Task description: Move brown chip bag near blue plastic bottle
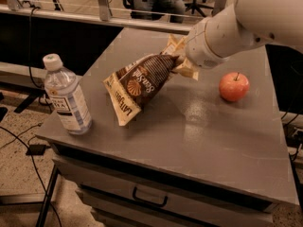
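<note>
Brown chip bag (pixel 142 82) at centre frame, tilted. Its lower cream end touches the grey table (pixel 213 141); its upper end rises toward the upper right. The tool (pixel 182 64) is up there, clamped on that crinkled top end, under the white arm (pixel 246 22). Left of the bag, near but apart, the blue plastic bottle (pixel 66 98) stands upright by the table's left edge. Over on the right, a red apple (pixel 234 86) sits well apart from the bag.

Gripper (pixel 181 63) grips brown chip bag (pixel 142 82)'s upper end; blue plastic bottle (pixel 66 98) stands nearby.
</note>
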### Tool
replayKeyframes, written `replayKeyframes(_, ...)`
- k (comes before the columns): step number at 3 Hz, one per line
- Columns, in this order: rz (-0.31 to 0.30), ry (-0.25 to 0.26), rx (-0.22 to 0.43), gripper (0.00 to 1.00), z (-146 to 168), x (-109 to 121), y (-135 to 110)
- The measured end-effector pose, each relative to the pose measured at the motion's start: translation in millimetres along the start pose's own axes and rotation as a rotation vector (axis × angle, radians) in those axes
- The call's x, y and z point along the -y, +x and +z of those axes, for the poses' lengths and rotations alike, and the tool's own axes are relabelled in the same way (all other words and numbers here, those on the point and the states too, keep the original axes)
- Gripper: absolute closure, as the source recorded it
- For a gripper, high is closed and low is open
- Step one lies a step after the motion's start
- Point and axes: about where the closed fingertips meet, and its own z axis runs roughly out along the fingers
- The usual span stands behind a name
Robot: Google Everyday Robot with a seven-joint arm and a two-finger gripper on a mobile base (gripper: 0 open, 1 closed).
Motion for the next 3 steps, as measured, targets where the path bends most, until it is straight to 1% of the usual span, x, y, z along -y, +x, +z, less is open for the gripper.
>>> replayKeyframes(1, -0.030, 0.032, 0.000, 1.00, 1.1, -3.9, -6.0)
replayKeyframes(2, -0.033, 0.041, 0.011, 1.00, 3.2, -7.0, -11.5)
replayKeyframes(3, -0.014, 0.035, 0.044, 1.00, 5.4, -9.4, -16.6)
